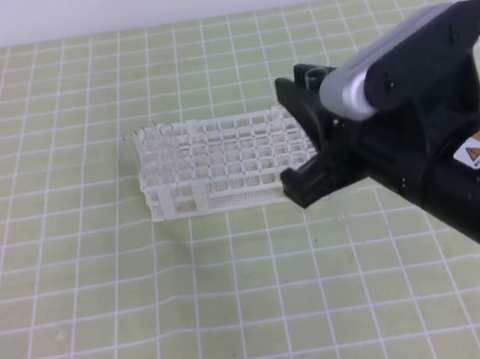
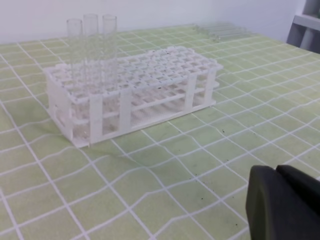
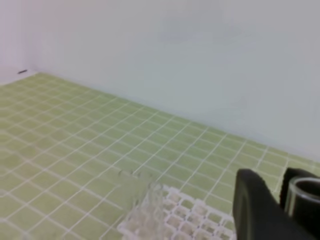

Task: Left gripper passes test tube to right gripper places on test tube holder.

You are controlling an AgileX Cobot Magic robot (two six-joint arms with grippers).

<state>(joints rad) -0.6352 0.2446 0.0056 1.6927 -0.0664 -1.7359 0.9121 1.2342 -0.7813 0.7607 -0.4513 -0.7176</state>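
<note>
With the left gripper (image 2: 287, 200) pinched shut, empty and parked low, I have the test tube (image 3: 306, 191) upright between the narrow jaws of my right gripper (image 1: 313, 137) above the test tube holder (image 1: 225, 171), so next I judge: lower it into a free hole.

The white lattice test tube holder (image 1: 226, 174) stands flat on its short legs near the middle of the green checked counter (image 1: 102, 281), with three clear tubes upright in holes at its left end. A further test tube (image 3: 304, 192), clear with an open rim, stands upright above the holder's right end.
</note>
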